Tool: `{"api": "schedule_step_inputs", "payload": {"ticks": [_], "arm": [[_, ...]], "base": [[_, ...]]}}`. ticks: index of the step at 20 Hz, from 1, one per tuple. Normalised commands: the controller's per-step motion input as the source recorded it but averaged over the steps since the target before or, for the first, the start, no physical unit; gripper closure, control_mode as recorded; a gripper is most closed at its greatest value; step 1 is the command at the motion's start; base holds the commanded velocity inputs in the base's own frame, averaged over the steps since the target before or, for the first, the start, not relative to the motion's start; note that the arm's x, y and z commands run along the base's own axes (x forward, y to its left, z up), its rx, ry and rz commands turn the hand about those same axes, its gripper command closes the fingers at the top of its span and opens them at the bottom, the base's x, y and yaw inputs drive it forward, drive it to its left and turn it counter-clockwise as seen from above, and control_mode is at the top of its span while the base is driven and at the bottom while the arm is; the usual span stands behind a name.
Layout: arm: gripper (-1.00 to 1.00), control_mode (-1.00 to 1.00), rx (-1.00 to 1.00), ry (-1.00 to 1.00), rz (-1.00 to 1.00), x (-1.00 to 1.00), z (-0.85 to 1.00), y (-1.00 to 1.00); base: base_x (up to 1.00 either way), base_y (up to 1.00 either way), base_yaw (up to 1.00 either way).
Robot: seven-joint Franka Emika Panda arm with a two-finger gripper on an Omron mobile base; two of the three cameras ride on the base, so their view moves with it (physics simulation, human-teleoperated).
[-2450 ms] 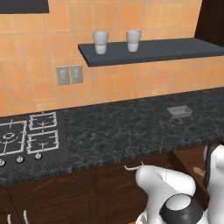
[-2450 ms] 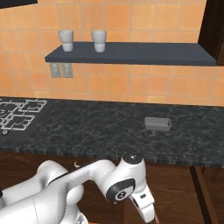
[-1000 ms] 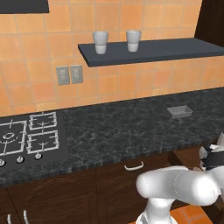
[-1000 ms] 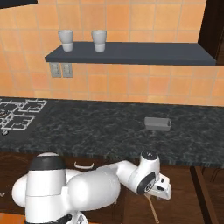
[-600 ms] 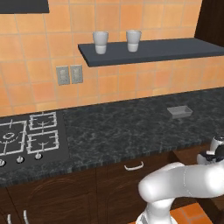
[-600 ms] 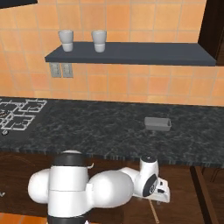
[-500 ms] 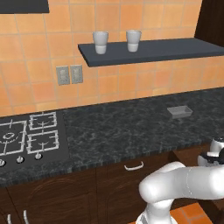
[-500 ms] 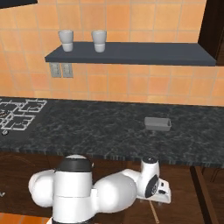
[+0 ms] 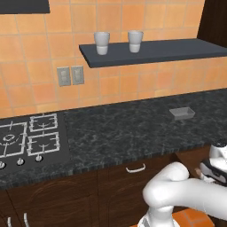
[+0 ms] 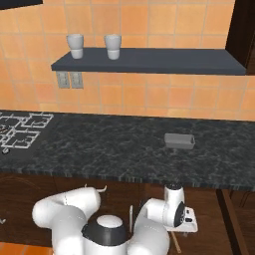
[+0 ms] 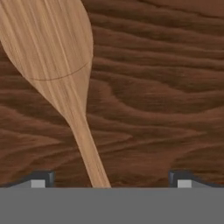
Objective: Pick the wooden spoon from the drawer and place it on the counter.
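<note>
The wooden spoon (image 11: 57, 48) lies flat on the reddish wood-grain floor of the drawer (image 11: 166, 87). Its oval bowl is at the upper left of the hand view. Its thin handle runs down between my two fingertips (image 11: 42, 177). My gripper (image 11: 111, 179) hovers close over the handle, open, with the handle nearer the left tip and nothing gripped. From the right base view, the gripper (image 10: 185, 225) is down inside the open drawer (image 10: 211, 209) below the counter (image 10: 99, 149), and the spoon's handle end (image 10: 175, 243) pokes out beneath it. The left base view has the hand (image 9: 213, 167) low at the right edge.
A small grey tray (image 10: 179, 141) sits on the counter above the drawer. A gas hob (image 9: 26, 139) is at the left. A wall shelf (image 9: 150, 51) carries two cups. My own white arm (image 10: 109, 226) folds in front of the dark cabinets.
The hand has sunk lower into the drawer over the spoon while the elbow swung around in front of the cabinets. The jaws have stayed open.
</note>
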Motion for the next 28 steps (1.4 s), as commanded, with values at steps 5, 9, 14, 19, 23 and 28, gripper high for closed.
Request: {"api": "schedule_step_inputs", "payload": {"ticks": [5,9,14,19,23,28], "arm": [[1.0,-1.0,0.0,0.03,0.11,0.02,-0.6,-0.4],[1.0,-1.0,0.0,0.0,0.04,-0.59,-0.52,-0.84],[1.0,-1.0,0.0,0.0,0.0,-0.8,-0.4,-0.8],[1.0,-1.0,0.0,0.0,0.0,-0.63,-0.28,-0.51],[1.0,-1.0,0.0,-0.02,0.04,-0.09,-0.01,0.0],[1.0,-1.0,0.0,-0.01,0.0,-0.31,0.9,0.0]], "base": [[0.0,0.0,0.0],[0.0,0.0,0.0],[0.0,0.0,0.0],[0.0,0.0,0.0],[0.0,0.0,0.0],[0.0,0.0,0.0]]}}
